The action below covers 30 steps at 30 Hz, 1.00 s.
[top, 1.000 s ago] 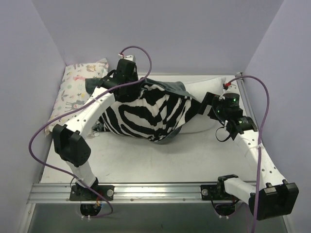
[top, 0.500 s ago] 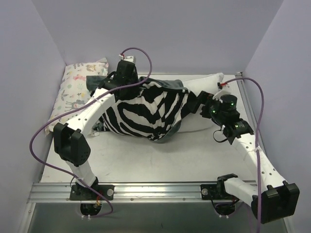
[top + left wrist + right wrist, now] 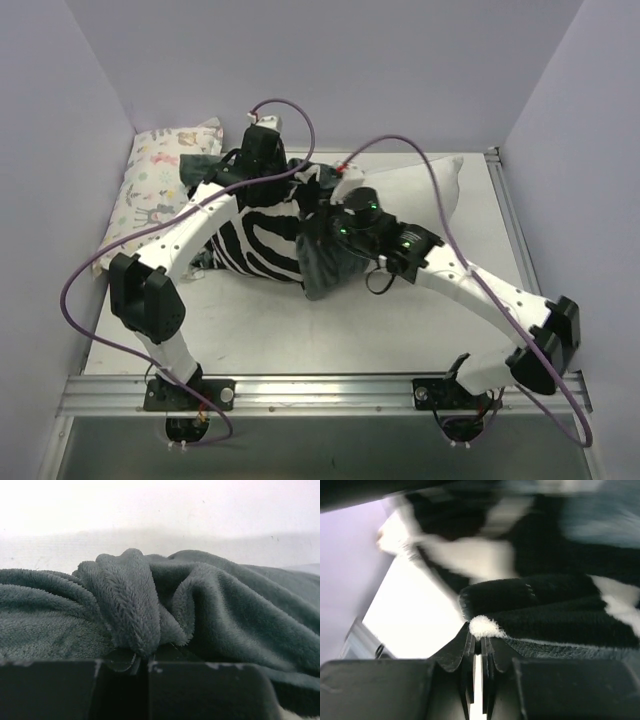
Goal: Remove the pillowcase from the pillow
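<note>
- Though half buried under both arms, plainly lying toward the far side of the table (image 3: 300,335): the pillowcase (image 3: 250,245), crumpled in a heap. Zebra-striped inner face turned up over most of the left part, grey-green plush along the far edge and bunched in a dark flap at the near right.
- Tucked behind and to the right of that heap: the pillow (image 3: 412,188), plain white. Only its right end and far corner in sight, the rest covered by fabric and arm.
- At the middle of the heap's far edge, at the end of the left arm (image 3: 190,225): the left gripper (image 3: 141,662), jaws drawn together on a thick ridge of grey-green plush, with folds bulging up right above the fingertips.
- Stretched across from the near right, at the end of the right arm (image 3: 480,295): the right gripper (image 3: 480,647), jaws all but touching and nipping a small white tuft at the edge of the black-and-white cloth. Seen from above, fingertips sunk into mid-heap and out of sight.
- Cannot tell whether either pinch takes in any of the pillow beneath.
- Off at the far left, against the wall (image 3: 60,150): a small print pillow (image 3: 155,185), pastel figures on white, its right end just beside the grey-green edge.
- Looping from both arms: purple cables (image 3: 90,270), one of them arching over the white pillow.
- Upper part of the right wrist view too blurred to read beyond stripes.
</note>
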Each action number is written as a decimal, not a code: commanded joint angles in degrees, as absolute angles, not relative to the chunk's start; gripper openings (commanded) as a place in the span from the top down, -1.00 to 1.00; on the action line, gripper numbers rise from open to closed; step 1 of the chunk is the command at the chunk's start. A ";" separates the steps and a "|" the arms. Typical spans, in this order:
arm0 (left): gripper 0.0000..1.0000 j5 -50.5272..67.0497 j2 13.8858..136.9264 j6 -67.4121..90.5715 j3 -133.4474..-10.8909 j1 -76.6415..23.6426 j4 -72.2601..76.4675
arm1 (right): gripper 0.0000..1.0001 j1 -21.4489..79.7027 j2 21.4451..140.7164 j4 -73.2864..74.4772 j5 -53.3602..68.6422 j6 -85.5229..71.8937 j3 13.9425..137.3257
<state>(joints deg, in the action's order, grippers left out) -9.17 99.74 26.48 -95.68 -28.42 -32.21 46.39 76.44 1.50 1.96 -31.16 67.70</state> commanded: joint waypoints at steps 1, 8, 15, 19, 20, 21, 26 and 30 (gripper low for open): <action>1.00 -6.24 101.34 27.33 -92.81 -30.06 -36.56 | 1.00 58.87 83.82 -0.18 0.52 -27.43 77.68; 1.00 -6.42 99.41 27.07 -91.67 -29.71 -36.21 | 0.67 58.36 80.08 0.08 -3.69 -25.85 73.75; 1.00 -5.45 98.18 26.98 -92.02 -29.79 -36.21 | -0.59 58.18 71.38 13.42 -13.96 -20.31 76.28; 1.00 -5.45 97.56 26.46 -91.85 -29.79 -36.39 | -0.83 57.31 63.39 20.38 -23.71 -19.60 76.90; 1.00 -5.62 97.38 26.46 -91.67 -29.79 -36.39 | -0.86 55.83 62.15 22.04 -28.95 -19.95 76.90; 1.00 -5.54 97.03 26.37 -91.50 -29.79 -36.39 | -0.90 54.42 60.92 25.45 -30.48 -20.39 76.64; 1.00 -5.36 95.89 26.37 -90.79 -29.97 -36.39 | -1.00 39.40 51.78 26.37 -27.61 -19.78 67.61; 1.00 -5.36 95.36 26.54 -90.53 -30.50 -36.39 | -1.00 25.09 51.49 25.23 -18.75 -18.37 64.60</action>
<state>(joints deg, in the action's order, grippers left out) -7.05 96.16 26.74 -91.92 -29.47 -31.86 31.73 49.15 24.36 -23.99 -20.23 66.87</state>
